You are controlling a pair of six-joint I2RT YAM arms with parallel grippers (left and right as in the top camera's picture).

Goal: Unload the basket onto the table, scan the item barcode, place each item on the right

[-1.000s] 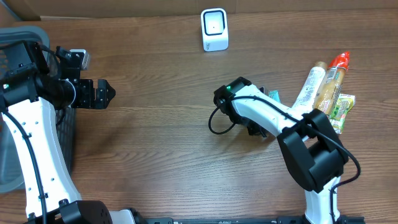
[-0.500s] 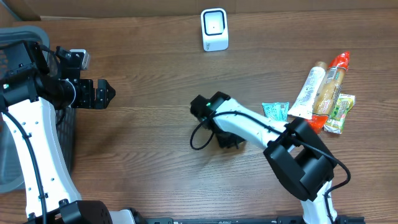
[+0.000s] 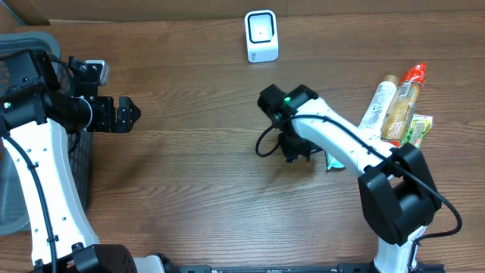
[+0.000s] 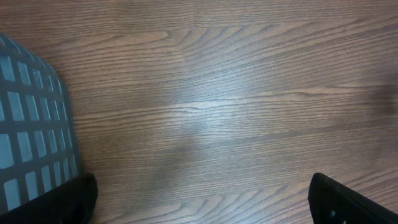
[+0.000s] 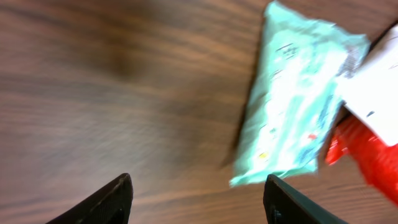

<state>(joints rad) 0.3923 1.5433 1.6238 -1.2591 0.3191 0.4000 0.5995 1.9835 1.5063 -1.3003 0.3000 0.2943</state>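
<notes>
The right gripper [image 5: 198,198] stands open, its two dark fingertips [image 5: 117,199] wide apart at the bottom of the wrist view with only blurred wood grain between them. It holds nothing. Ahead of it, in the upper right of that view, the mint-green packet [image 5: 292,93] lies flat on the counter [image 5: 93,93], its far corner against a white tube [image 5: 380,78] and a red wrapper [image 5: 360,152]. From overhead the right gripper [image 3: 298,150] is a dark mass right of centre, and only a corner of the packet [image 3: 333,161] peeks out below the forearm. That view alone shows the white scanner [image 3: 261,36] at the top centre, well apart from the packet, and the pile of snacks [image 3: 400,106] at the right edge. The left gripper [image 3: 121,114] hovers at the far left; its wrist view shows its fingers spread wide over bare wood, beside a grey basket [image 4: 31,124]. Half a second earlier the right wrist sat further left and the packet lay partly covered by the forearm, only its upper end showing. The left arm has not moved.
</notes>
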